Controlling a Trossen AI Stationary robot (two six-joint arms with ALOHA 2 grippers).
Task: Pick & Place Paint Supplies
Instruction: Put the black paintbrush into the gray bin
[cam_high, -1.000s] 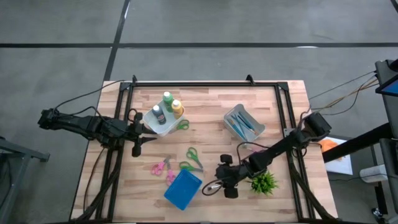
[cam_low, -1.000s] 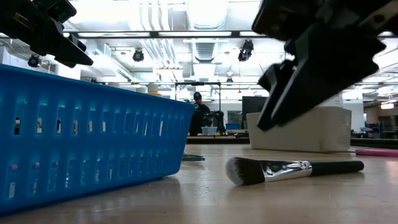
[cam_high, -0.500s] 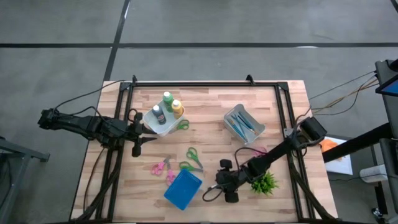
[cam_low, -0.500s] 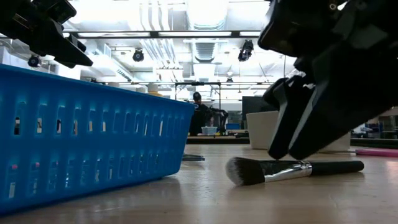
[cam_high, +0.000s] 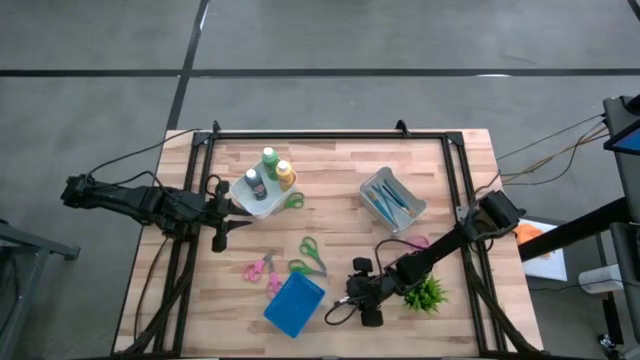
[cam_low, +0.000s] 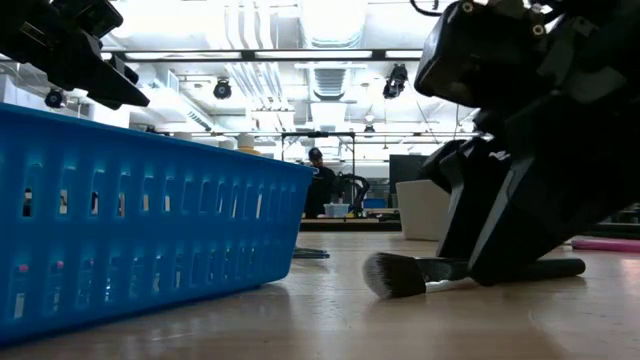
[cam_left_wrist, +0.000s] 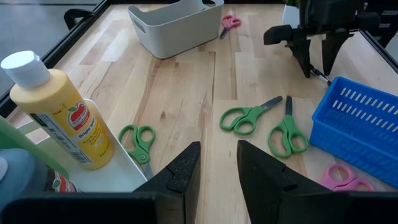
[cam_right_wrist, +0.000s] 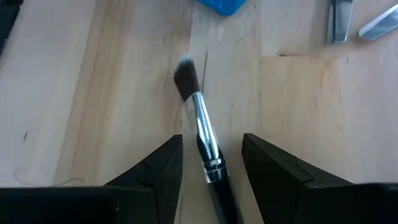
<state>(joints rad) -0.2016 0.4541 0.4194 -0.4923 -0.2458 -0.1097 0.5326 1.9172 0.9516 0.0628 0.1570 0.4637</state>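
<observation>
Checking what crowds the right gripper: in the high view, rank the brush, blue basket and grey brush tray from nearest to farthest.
From the right gripper:
1. Brush, lying between its open fingers.
2. Blue basket, just left.
3. Grey brush tray, toward the table's back right.

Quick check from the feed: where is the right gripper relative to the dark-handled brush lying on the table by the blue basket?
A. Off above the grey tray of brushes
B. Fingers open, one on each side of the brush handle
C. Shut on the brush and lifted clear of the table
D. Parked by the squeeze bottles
B: in the right wrist view the right gripper has its fingers open on either side of the brush, which lies flat on the table.
</observation>
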